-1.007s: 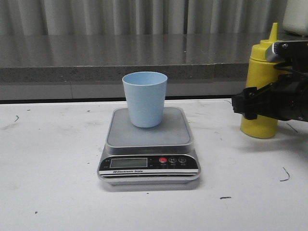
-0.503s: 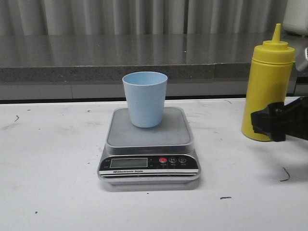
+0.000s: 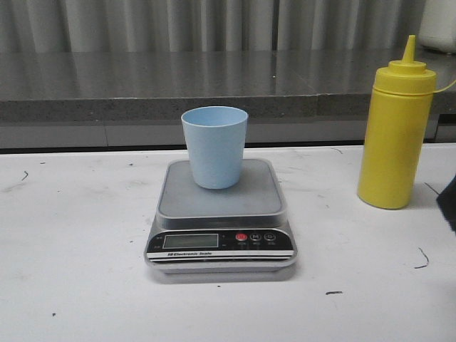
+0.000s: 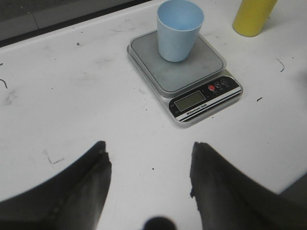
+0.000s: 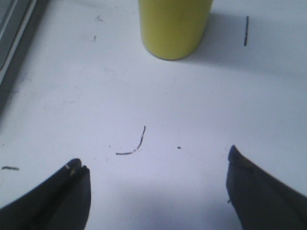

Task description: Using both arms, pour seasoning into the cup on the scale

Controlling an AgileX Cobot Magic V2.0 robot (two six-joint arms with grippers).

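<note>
Done: cup point(image 3: 214, 146) sits on scale point(image 3: 220, 214).
Left: seasoning point(image 5: 175, 26) ahead of right end effector point(image 5: 156, 187), ungrasped (both end effectors point(image 4: 149, 179) gape, empty).

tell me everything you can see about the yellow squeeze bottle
The yellow squeeze bottle is a tall cylinder of what looks like matte plastic, topped by a screw collar and a cone nozzle. A thin yellow strand runs from the collar toward the picture's right edge; no cap shows. It stands upright on the white table, to the right of the scale and apart from it. Nothing touches it but the table: the right gripper is open, drawn back from it. What it holds cannot be seen.
</note>
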